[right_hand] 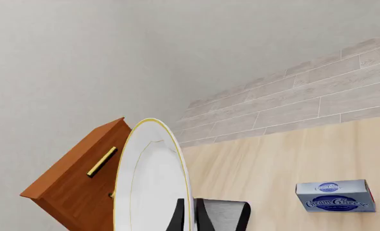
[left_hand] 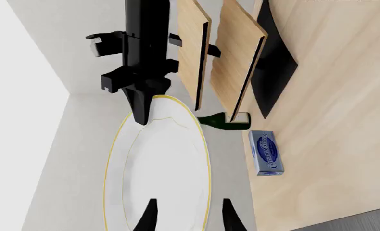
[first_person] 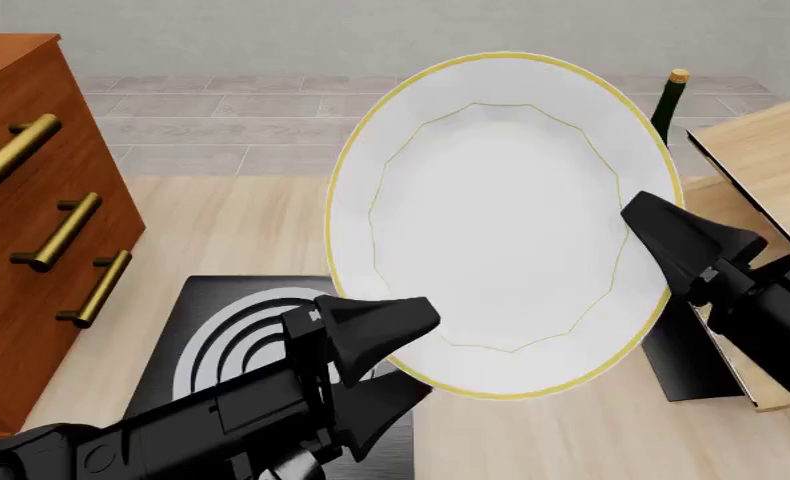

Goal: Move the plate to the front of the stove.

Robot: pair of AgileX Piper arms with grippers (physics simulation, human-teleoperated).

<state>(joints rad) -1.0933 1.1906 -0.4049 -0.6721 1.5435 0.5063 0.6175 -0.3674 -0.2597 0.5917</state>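
Gripping its rim, the right end effector holds the plate (first_person: 502, 220) aloft

We read only one label: the small blue-and-white rectangular carton (right_hand: 334, 196) lying on the pale wooden tabletop (right_hand: 286, 159) bears "Cream Cheese" in white script on a dark blue oval. Its smaller print is too blurred for us to read.
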